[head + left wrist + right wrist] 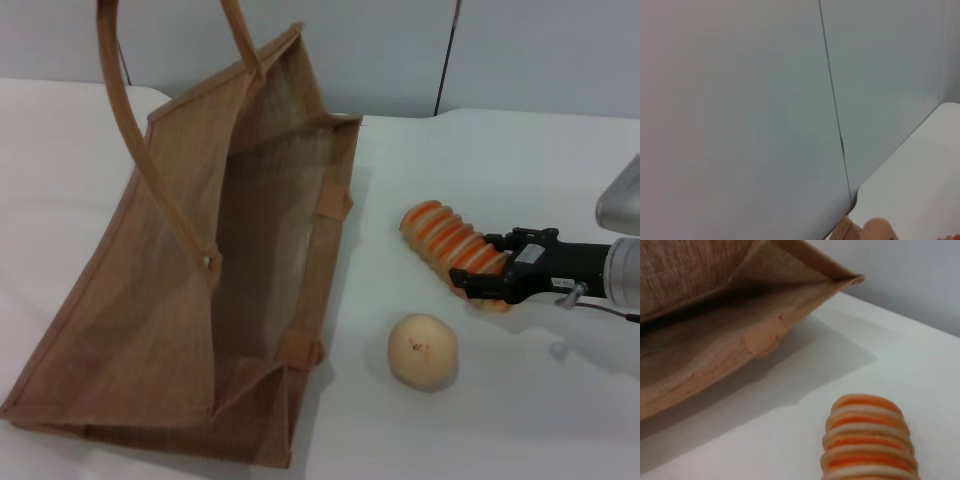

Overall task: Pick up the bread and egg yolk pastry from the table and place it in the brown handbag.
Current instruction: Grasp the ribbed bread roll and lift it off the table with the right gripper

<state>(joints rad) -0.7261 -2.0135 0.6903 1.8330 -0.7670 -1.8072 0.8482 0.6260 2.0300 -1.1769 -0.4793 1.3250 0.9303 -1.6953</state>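
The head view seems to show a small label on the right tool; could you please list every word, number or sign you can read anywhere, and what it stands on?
No text can be read in any view.
Right tool, at the bread: a small pale label on its black body, too small and blurred to read.
Brown handbag, egg yolk pastry, table: no print visible.

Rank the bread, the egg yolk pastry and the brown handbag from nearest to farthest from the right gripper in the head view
1. bread, at the right gripper, its near end between the fingers.
2. egg yolk pastry, on the table nearer the robot.
3. brown handbag, on the left side.
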